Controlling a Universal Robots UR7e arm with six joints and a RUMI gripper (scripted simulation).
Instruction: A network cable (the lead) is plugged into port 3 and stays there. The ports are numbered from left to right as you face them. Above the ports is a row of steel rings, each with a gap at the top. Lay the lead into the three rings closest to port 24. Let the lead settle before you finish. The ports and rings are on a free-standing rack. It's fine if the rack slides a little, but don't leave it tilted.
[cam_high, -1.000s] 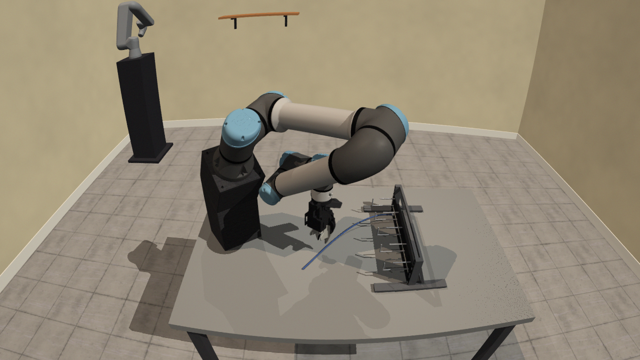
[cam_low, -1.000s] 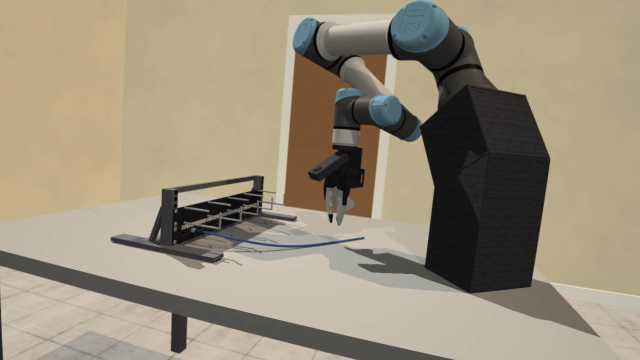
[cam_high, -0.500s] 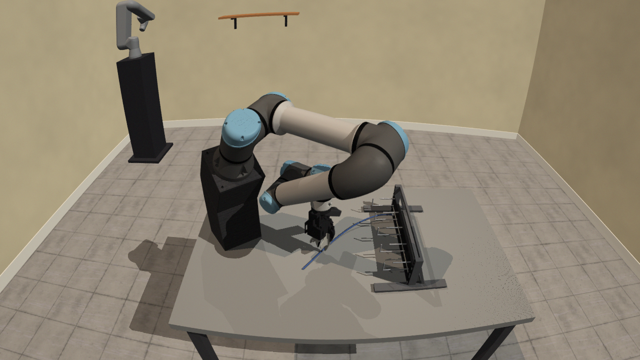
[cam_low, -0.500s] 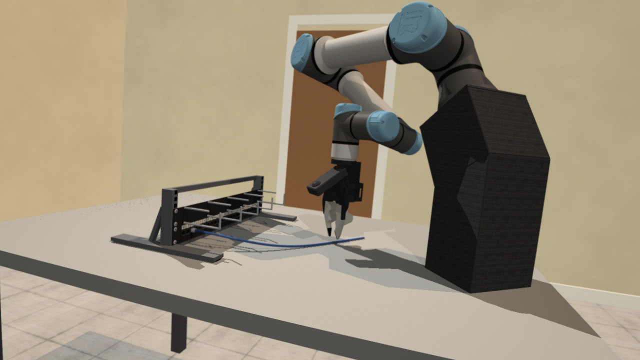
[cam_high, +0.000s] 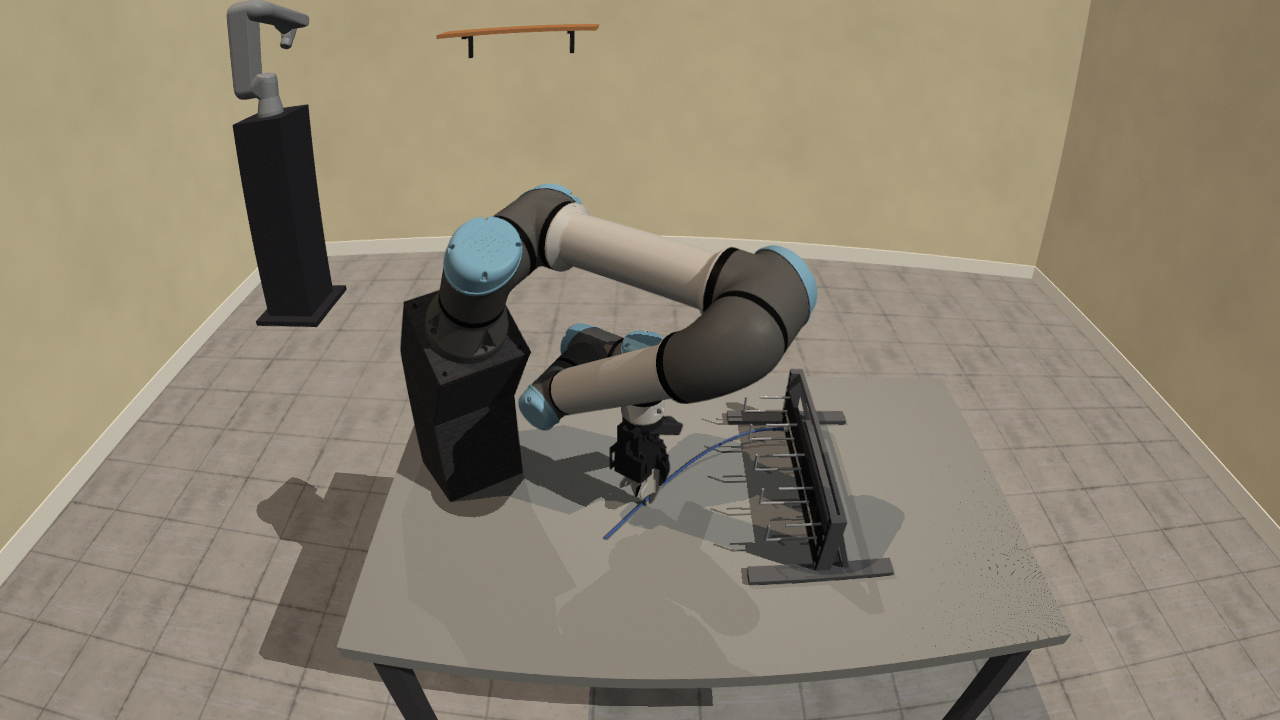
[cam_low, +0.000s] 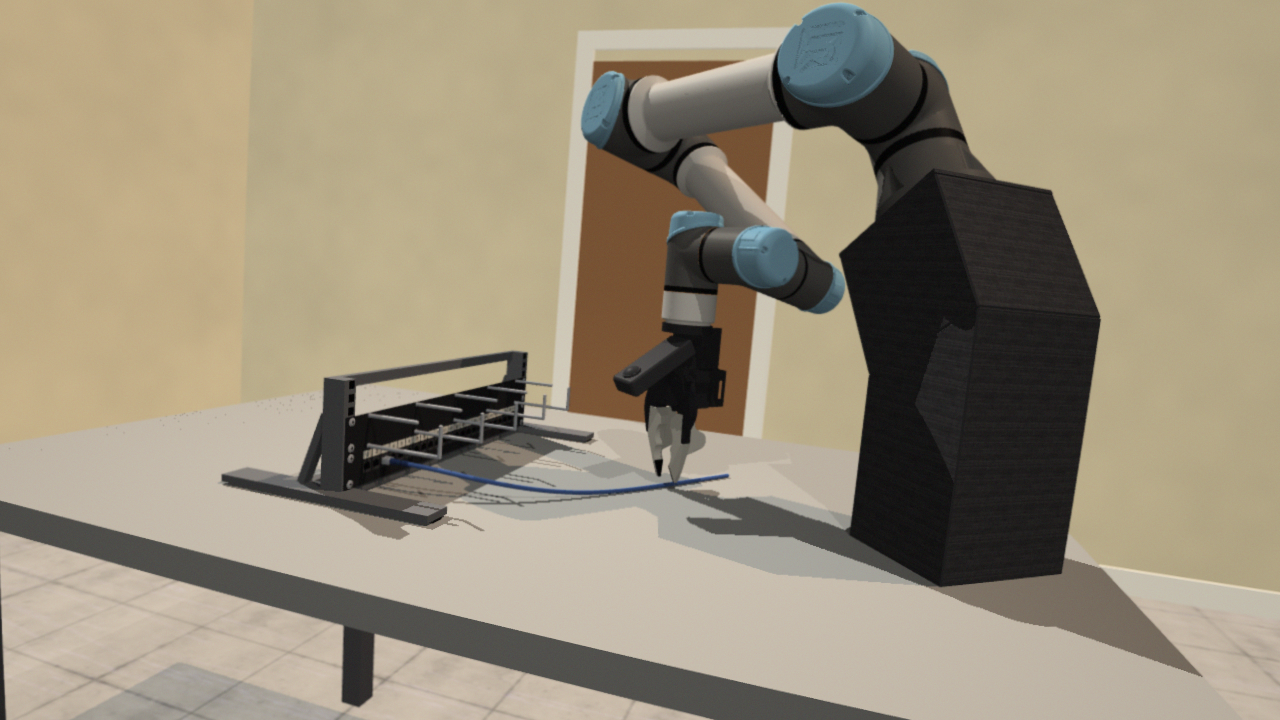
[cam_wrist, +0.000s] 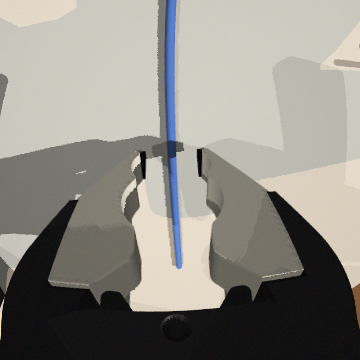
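Observation:
The blue lead (cam_high: 693, 454) runs from the black rack (cam_high: 814, 474) across the table to a free end near the arm's base; it also shows in the exterior view (cam_low: 554, 488). The rack (cam_low: 420, 416) stands upright with a row of steel rings (cam_high: 771, 483) sticking out of its front. My gripper (cam_high: 646, 490) (cam_low: 668, 470) points down just above the table near the lead's free end. In the wrist view the fingers stand a little apart on either side of the lead (cam_wrist: 171, 125) without touching it. The lead lies on the table, outside the rings.
The arm's black pedestal (cam_high: 460, 402) stands at the table's back left corner, close to the gripper. A second black pedestal with a grey fixture (cam_high: 281, 205) stands on the floor far behind. The rack's flat feet (cam_high: 819, 570) rest on the table.

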